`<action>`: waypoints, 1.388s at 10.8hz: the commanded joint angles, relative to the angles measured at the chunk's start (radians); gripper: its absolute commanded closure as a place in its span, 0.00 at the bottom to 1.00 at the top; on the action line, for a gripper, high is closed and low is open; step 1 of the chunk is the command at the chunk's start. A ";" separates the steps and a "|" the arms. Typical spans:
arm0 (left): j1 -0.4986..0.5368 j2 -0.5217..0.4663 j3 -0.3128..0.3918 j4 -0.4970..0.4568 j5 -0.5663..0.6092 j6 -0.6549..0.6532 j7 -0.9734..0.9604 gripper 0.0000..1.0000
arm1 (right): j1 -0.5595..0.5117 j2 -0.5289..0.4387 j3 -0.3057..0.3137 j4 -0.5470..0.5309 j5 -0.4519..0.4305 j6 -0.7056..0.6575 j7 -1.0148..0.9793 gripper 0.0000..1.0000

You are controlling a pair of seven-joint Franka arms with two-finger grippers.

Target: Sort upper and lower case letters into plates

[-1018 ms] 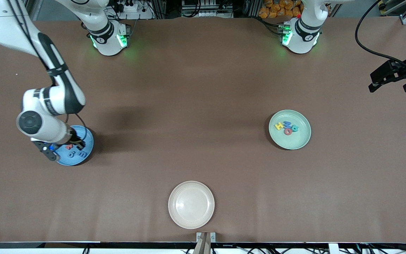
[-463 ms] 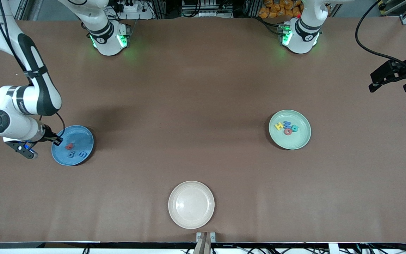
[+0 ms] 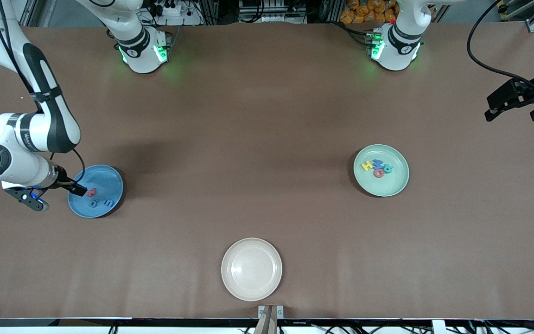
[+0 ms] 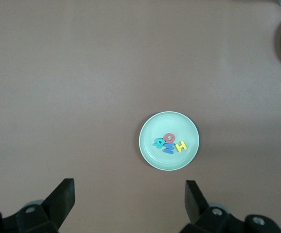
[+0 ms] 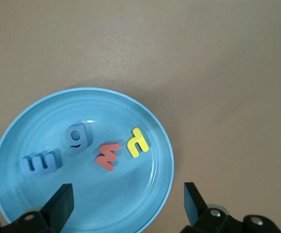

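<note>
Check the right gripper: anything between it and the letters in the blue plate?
Nothing visible. The right gripper, open, is over the blue plate's edge at the right arm's end, with four letters lying uncovered in the plate below. Left gripper waits open, above the table.

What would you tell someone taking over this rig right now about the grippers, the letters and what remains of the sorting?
Right gripper: open, empty, over the rim of the blue plate.
Left gripper: open, empty, waiting in the air off its arm's end of the table.
Blue plate holds four letters: m, g, red w, yellow h.
Mint plate holds four more, including a yellow H.
Cream plate, nearest the front camera, holds nothing.
Done: all eight letters sit in the two plates; none lie on the table.
Left: probably only pulling the right arm back.
</note>
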 commanded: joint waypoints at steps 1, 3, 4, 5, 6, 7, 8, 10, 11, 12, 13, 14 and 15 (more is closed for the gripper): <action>-0.001 -0.008 -0.002 0.002 0.012 -0.011 -0.016 0.00 | 0.051 -0.102 0.009 -0.025 0.000 -0.056 -0.016 0.00; -0.001 -0.006 -0.002 0.002 0.012 -0.011 -0.016 0.00 | 0.094 -0.205 0.020 -0.057 0.018 -0.100 -0.083 0.00; -0.001 -0.006 -0.002 0.002 0.012 -0.011 -0.016 0.00 | 0.091 -0.249 0.037 -0.057 0.123 -0.138 -0.188 0.00; -0.001 -0.006 -0.002 0.002 0.012 -0.011 -0.016 0.00 | 0.092 -0.298 0.034 -0.056 0.220 -0.182 -0.286 0.00; -0.001 -0.005 -0.002 0.002 0.012 -0.010 -0.016 0.00 | 0.095 -0.334 0.034 -0.047 0.227 -0.222 -0.322 0.00; -0.001 -0.002 -0.002 0.002 0.014 -0.010 -0.016 0.00 | 0.099 -0.354 0.037 -0.025 0.225 -0.249 -0.326 0.00; -0.001 -0.002 -0.001 0.002 0.014 -0.010 -0.014 0.00 | 0.112 -0.366 0.040 0.002 0.225 -0.256 -0.341 0.00; -0.001 0.000 -0.001 0.004 0.014 -0.010 -0.014 0.00 | 0.115 -0.365 0.043 0.117 0.227 -0.308 -0.396 0.00; -0.001 0.001 0.001 0.004 0.014 -0.010 -0.016 0.00 | 0.115 -0.365 0.043 0.187 0.228 -0.354 -0.437 0.00; -0.001 0.001 0.001 0.004 0.014 -0.010 -0.014 0.00 | 0.115 -0.365 0.043 0.262 0.233 -0.394 -0.468 0.00; 0.001 0.003 0.001 0.005 0.014 -0.008 -0.014 0.00 | 0.118 -0.365 0.046 0.325 0.239 -0.439 -0.485 0.00; 0.001 0.004 0.001 0.014 0.015 -0.007 -0.014 0.00 | 0.129 -0.365 0.060 0.381 0.241 -0.486 -0.491 0.00; -0.001 0.007 0.000 0.014 0.026 -0.007 -0.014 0.00 | 0.149 -0.363 0.061 0.451 0.241 -0.549 -0.491 0.00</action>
